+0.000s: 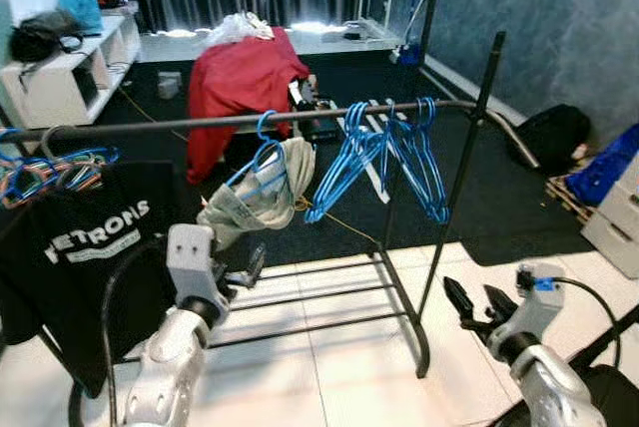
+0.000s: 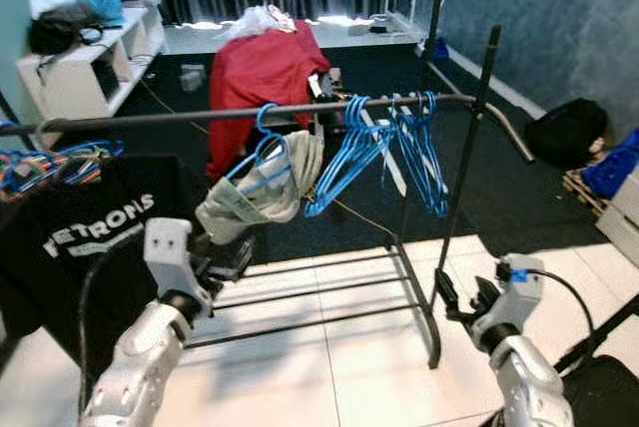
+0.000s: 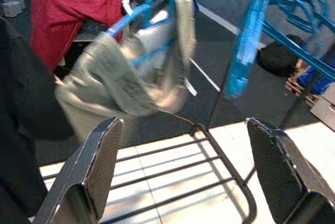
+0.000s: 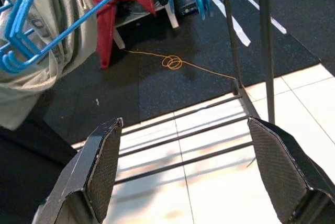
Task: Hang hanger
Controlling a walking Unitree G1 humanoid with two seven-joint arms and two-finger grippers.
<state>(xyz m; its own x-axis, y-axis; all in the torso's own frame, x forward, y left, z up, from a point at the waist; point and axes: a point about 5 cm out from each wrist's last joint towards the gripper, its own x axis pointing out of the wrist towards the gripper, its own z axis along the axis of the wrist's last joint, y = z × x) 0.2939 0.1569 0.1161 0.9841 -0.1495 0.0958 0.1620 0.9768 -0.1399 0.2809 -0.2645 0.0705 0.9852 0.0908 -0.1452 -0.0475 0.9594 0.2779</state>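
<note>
Blue hanger (grey garment) on rail; left tool, right tool wide open, empty.

Two silver arms w/ grey boxy wrist blocks — left hand & right hand have black fingers; black cables, blue tag on right wrist.

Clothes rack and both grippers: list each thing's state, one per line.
Grey garment: draped on a blue hanger hooked on the rail.
Empty blue hangers: hanging bunched on the rail.
Black T-shirt: hanging.
Left gripper: open, empty.
Right gripper: open, empty.
</note>
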